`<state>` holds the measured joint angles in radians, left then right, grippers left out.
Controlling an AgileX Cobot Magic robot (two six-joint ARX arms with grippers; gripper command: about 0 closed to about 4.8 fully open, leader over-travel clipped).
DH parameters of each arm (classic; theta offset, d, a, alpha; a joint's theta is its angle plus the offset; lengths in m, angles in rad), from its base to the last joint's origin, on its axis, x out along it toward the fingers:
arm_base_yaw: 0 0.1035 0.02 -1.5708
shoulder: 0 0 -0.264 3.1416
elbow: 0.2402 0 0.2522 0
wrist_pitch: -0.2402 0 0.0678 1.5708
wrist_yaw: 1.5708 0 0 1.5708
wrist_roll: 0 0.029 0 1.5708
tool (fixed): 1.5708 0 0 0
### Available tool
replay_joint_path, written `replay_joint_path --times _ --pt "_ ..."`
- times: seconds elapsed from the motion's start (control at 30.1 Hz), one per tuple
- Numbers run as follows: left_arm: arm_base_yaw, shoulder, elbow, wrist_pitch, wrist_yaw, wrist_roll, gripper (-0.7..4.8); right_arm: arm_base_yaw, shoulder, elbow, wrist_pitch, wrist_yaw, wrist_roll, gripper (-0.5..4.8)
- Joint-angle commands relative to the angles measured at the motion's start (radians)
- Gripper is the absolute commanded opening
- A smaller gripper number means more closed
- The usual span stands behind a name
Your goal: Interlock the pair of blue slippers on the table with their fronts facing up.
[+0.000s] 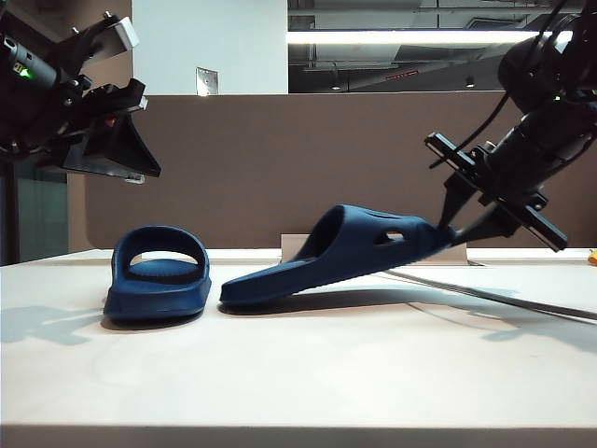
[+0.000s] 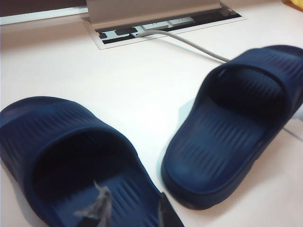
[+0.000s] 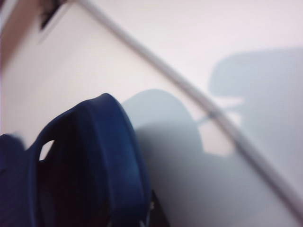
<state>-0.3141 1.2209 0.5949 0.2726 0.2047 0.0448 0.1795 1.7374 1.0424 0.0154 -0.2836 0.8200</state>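
Two blue slippers are on the cream table (image 1: 308,373). The left slipper (image 1: 157,271) (image 2: 71,156) lies flat, sole down. The right slipper (image 1: 345,247) (image 2: 236,127) (image 3: 94,165) is tilted: its heel rests on the table and its front end is raised. My right gripper (image 1: 454,227) (image 3: 135,217) is shut on that raised front edge; one dark fingertip (image 3: 158,213) shows beside the sole, the other is hidden. My left gripper (image 1: 117,154) (image 2: 132,213) hangs open well above the left slipper, with nothing between its fingers.
A brown divider panel (image 1: 280,159) stands along the table's far edge. A grey cable (image 1: 485,294) (image 2: 189,42) (image 3: 199,99) runs from a recessed socket box (image 2: 161,28) across the table under the raised slipper. A small yellow object (image 1: 592,257) sits at the right edge.
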Motion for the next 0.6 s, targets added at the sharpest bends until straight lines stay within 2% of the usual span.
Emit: replay_joint_path --times 0.03,0.27,0.46,0.6 --pt "0.0 -0.003 0.003 0.013 -0.002 0.0 1.28 -0.002 -0.009 0.003 -0.055 0.068 -0.032 0.39" --pt "0.0 -0.003 0.003 0.013 -0.002 0.0 1.28 -0.002 -0.009 0.003 -0.095 0.111 -0.087 0.4" --pt "0.0 -0.003 0.003 0.012 0.001 0.0 1.28 -0.002 -0.008 0.003 -0.155 0.187 -0.121 0.39" --pt "0.0 -0.003 0.003 0.011 0.002 0.0 1.28 -0.002 -0.008 0.003 -0.166 0.196 -0.141 0.4"
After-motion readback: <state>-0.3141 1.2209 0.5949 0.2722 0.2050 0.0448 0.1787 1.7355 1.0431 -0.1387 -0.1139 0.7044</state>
